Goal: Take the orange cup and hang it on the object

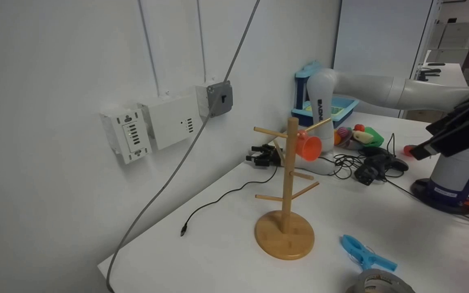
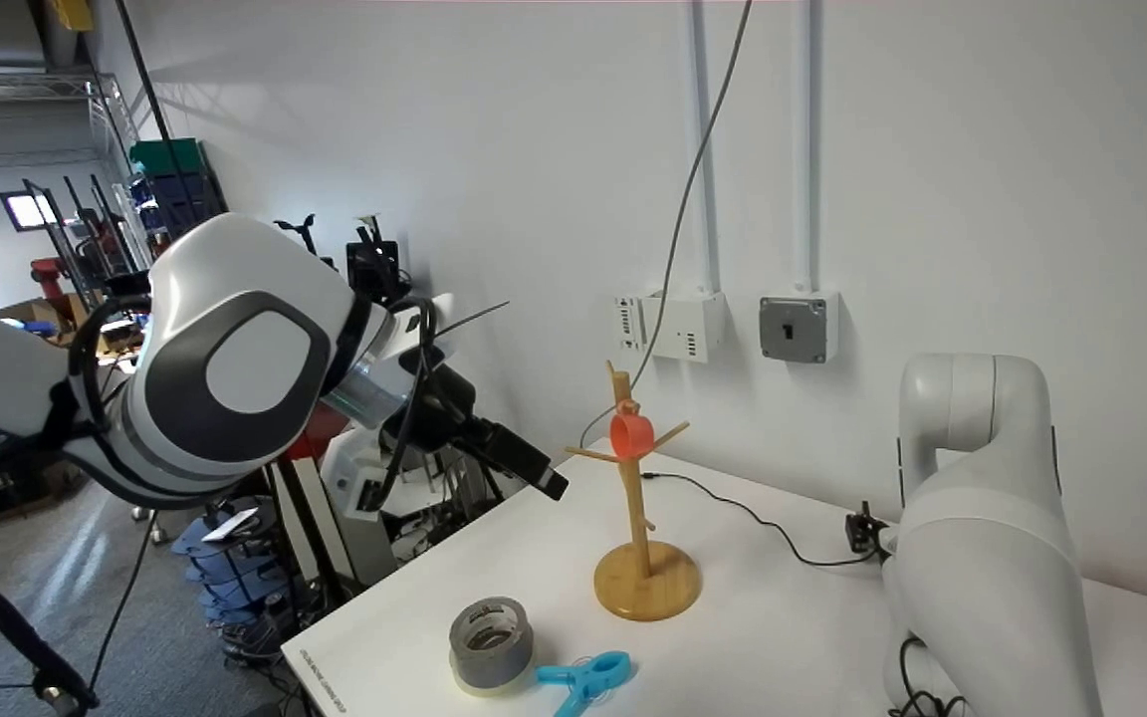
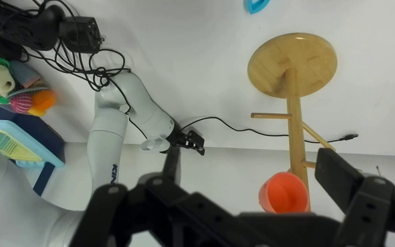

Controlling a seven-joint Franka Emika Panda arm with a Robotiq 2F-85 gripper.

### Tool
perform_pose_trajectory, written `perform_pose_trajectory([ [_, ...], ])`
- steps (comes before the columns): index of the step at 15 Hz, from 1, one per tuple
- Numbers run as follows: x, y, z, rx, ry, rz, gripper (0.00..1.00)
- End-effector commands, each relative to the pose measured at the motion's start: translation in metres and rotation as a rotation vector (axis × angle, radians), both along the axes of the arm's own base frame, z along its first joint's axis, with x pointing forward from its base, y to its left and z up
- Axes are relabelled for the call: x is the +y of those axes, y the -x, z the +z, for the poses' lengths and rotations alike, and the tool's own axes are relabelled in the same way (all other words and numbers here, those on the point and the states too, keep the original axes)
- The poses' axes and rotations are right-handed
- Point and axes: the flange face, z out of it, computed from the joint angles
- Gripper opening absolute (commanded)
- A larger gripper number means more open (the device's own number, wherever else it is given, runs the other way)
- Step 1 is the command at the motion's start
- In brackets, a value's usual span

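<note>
Both my fingers (image 3: 338,180) gaped wide, empty; the orange cup (image 1: 310,147) seemingly hung, backing straight out, rightward from the mug tree (image 1: 288,187) in an exterior view, looked safest.

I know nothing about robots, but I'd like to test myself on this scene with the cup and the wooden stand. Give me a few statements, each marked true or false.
1. The cup hangs on the stand. True.
2. The cup is being gripped. False: the pincer stands open, apart from it.
3. A blue item lies beside the tape. True.
4. The stand has a square foot. False: its base is round.
5. Only one arm is in the scene. False: a second arm shows in both exterior views.
6. The cup is nearer the top of the stand than the bottom. True.
</note>
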Motion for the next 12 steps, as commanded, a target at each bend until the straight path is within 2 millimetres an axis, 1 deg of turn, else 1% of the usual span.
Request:
perform_pose_trajectory([
  [1, -0.002, -0.0011, 0.0006, -0.002, -0.005, -0.003, 1.0],
  [12, -0.0014, -0.0014, 0.0005, -0.002, -0.009, -0.001, 1.0],
])
